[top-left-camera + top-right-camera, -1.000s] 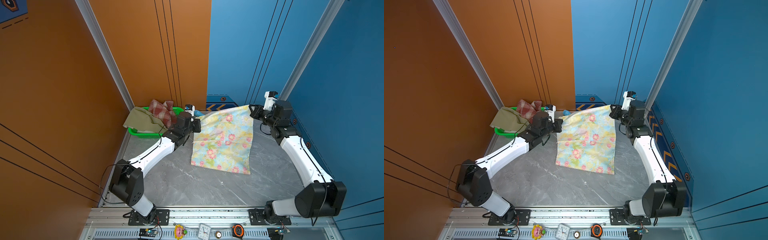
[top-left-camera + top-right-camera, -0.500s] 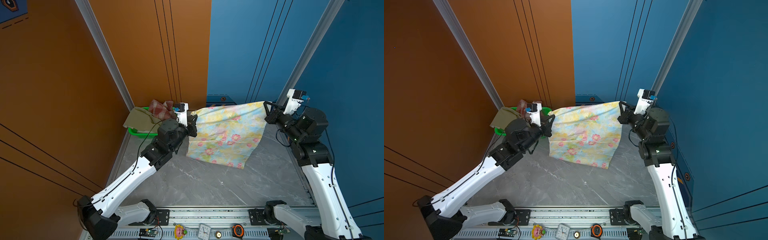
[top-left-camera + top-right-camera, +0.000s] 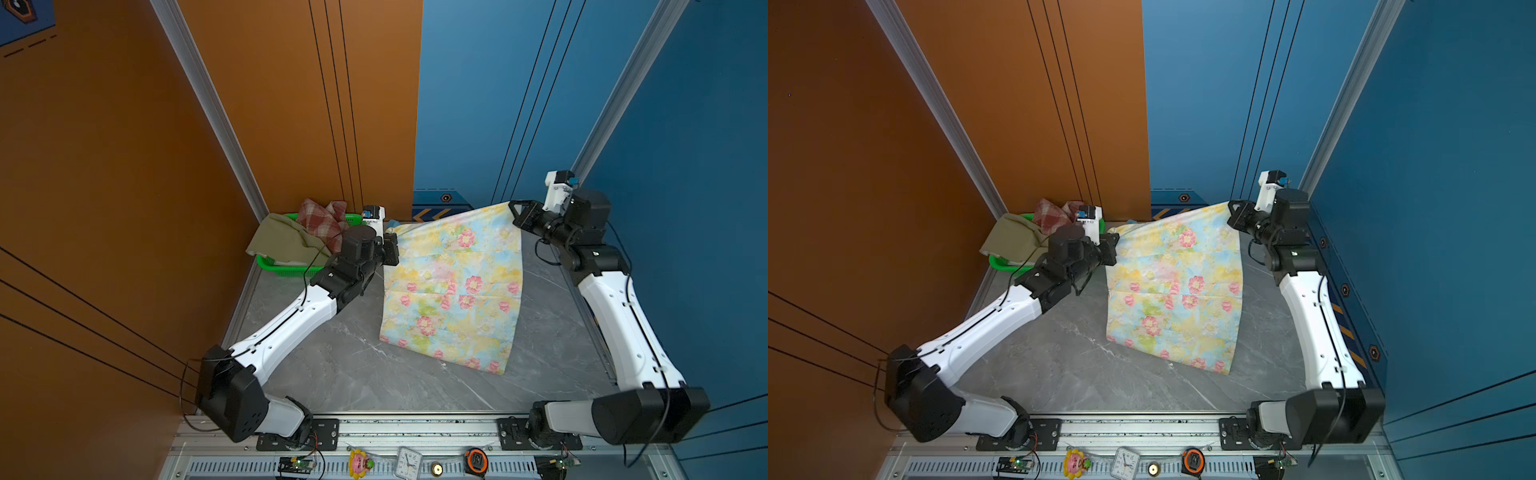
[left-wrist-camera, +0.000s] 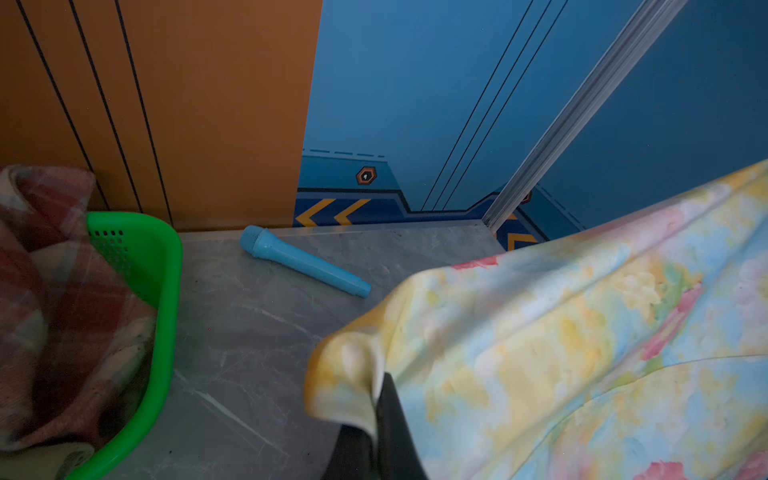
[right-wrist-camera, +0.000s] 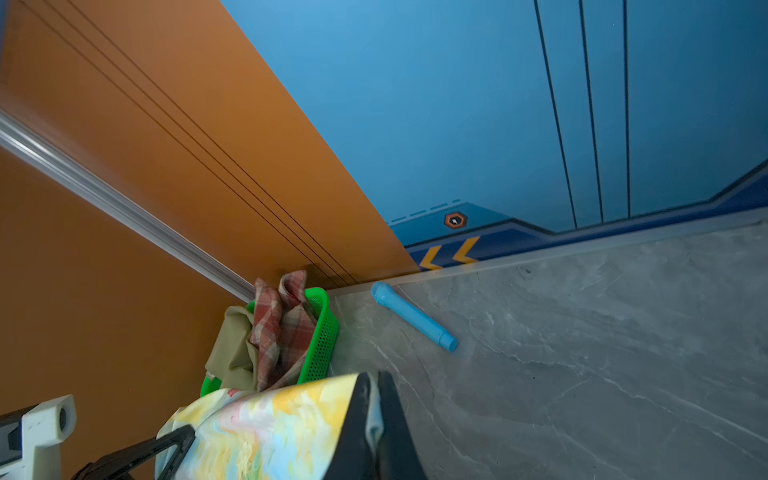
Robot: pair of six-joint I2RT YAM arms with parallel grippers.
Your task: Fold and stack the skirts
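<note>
Both pairs of jaws are closed tight on the top edge of the floral skirt (image 3: 453, 291): the left gripper (image 3: 392, 248) pinches one upper corner and the right gripper (image 3: 513, 210) pinches the other, so the cloth is stretched between them. In the wrist views only the dark fingers (image 4: 388, 415) show; they are cut off by the frame edge and half wrapped in fabric. Near the front rail, the lower hem of this skirt comes down to the grey table (image 3: 353, 374); whether it lies fully flat is hard to tell. Half a second ago both arms were lower and the skirt hung wider; now they are higher and closer together. Farther back, in the left corner, stands the green basket (image 3: 291, 271). It holds the olive skirt (image 3: 282, 243), which hangs over its rim, and the plaid skirt (image 3: 322, 218) behind it; the basket's floor is hidden under them. At the far wall lies the light-blue tube (image 4: 303, 262), just beside the basket and almost covered by the floral skirt in both top views.
</note>
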